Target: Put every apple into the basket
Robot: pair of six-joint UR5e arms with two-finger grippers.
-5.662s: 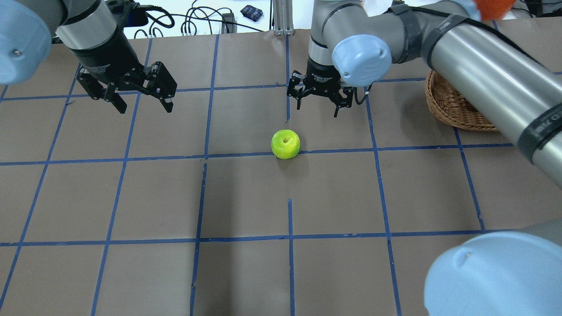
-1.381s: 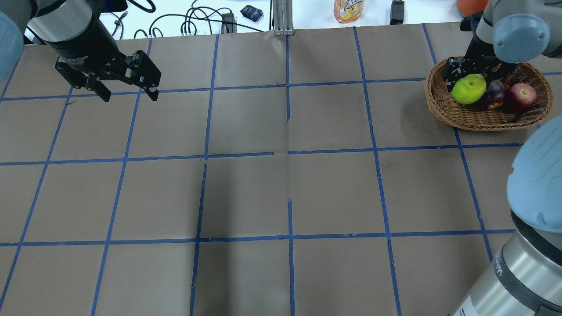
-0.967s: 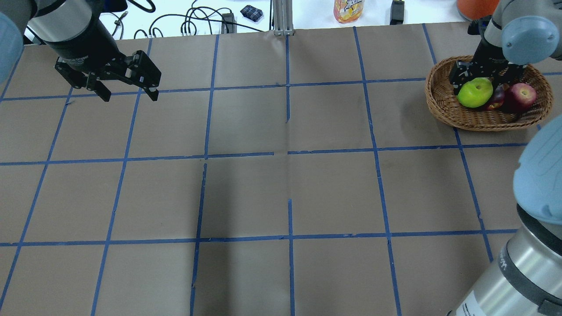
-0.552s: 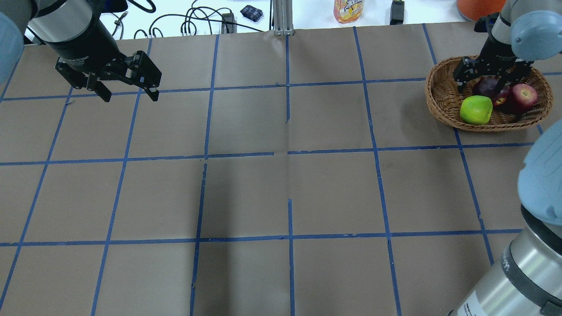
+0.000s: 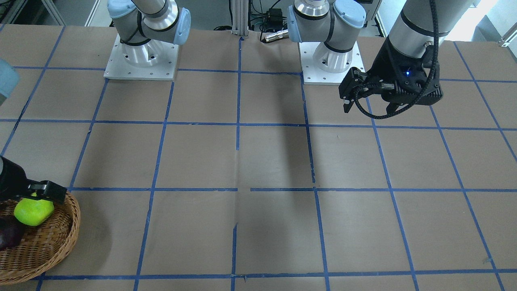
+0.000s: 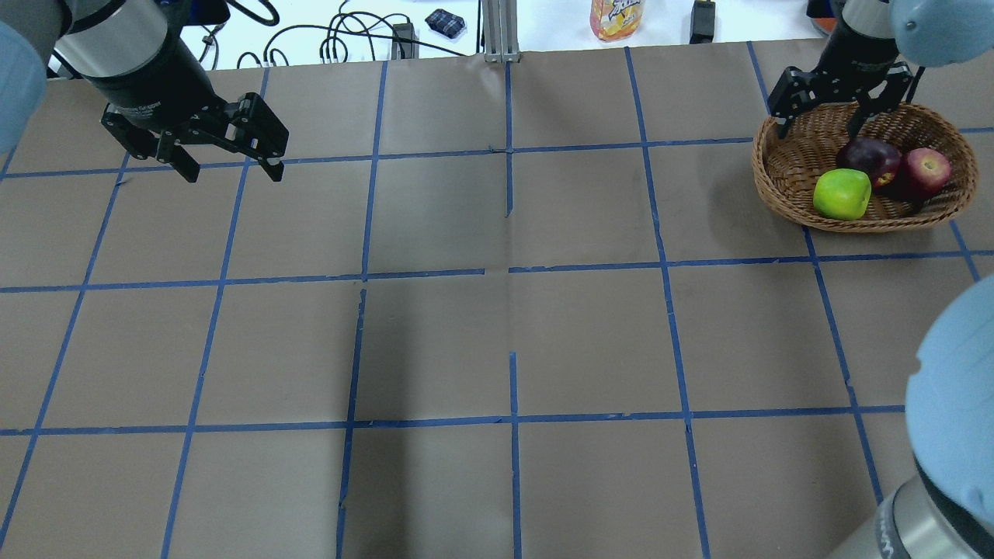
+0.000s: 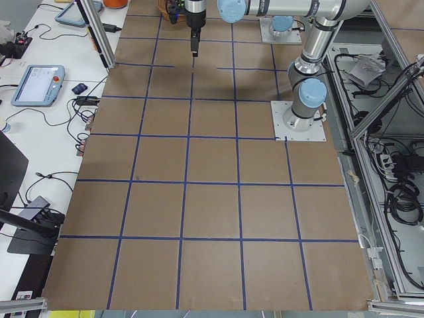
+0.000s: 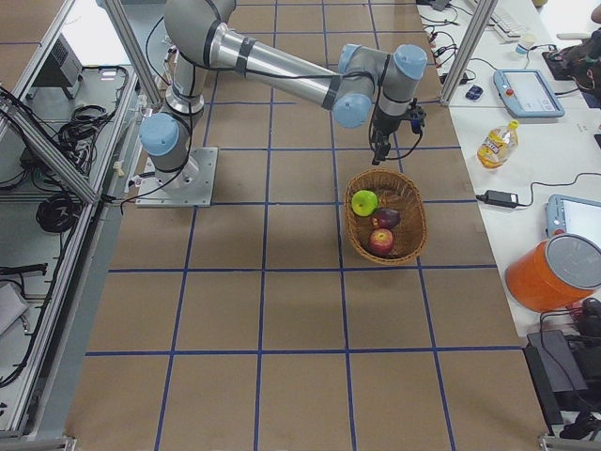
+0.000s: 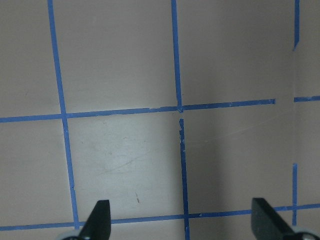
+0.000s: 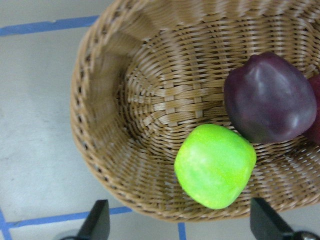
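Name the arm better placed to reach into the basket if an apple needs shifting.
Right. The right gripper hangs open close above the basket, near the green apple; the left gripper hangs open at the table's opposite end.

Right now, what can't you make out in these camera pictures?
- Front-facing view: left edge cuts off part of the basket; the red apple falls outside.
- Right wrist view: red apple is a sliver at the right edge.
- Left side view: basket barely shows at the top edge.
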